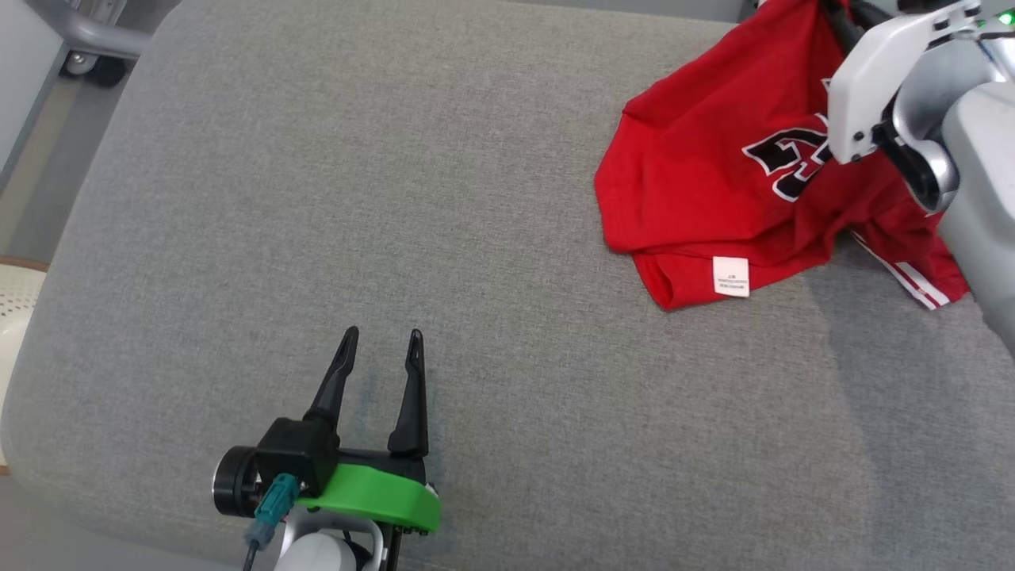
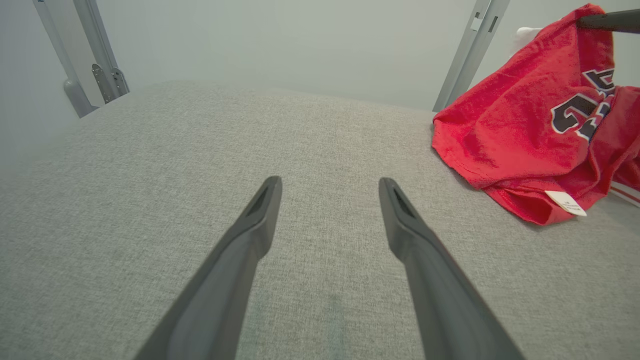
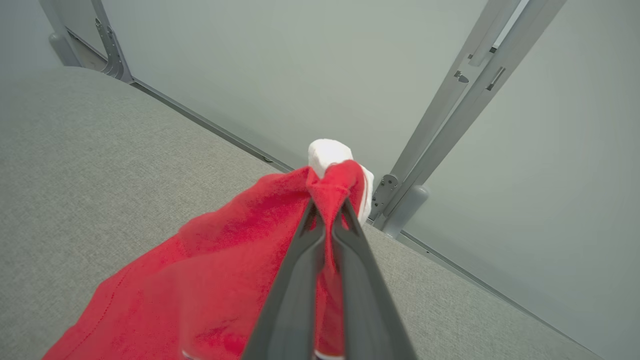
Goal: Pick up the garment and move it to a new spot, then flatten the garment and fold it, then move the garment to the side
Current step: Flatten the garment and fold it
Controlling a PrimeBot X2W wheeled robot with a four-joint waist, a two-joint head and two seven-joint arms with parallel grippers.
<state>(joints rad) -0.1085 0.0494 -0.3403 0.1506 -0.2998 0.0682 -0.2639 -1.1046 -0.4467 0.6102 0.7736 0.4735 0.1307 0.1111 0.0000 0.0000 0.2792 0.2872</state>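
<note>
Right fingers point(image 3: 297, 290) pinched shut on garment point(image 1: 698, 182), 2 o'clock; left fingers point(image 1: 412, 396) wide, empty, 7 o'clock.
Pickup step; next move likely needs lift off table point(image 1: 396, 198), carry to new spot.

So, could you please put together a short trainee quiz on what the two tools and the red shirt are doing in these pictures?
1. True or false: the left tool is shut on the red garment.
2. What does the right tool hold? A) a towel; B) a bunched fold of the garment; C) nothing.
3. Fill in, left or right: in the head view, the garment lies toward the far ____ side of the grey cushion.
Key: 1 false, it stands open over bare cushion; 2 B; 3 right.
</note>
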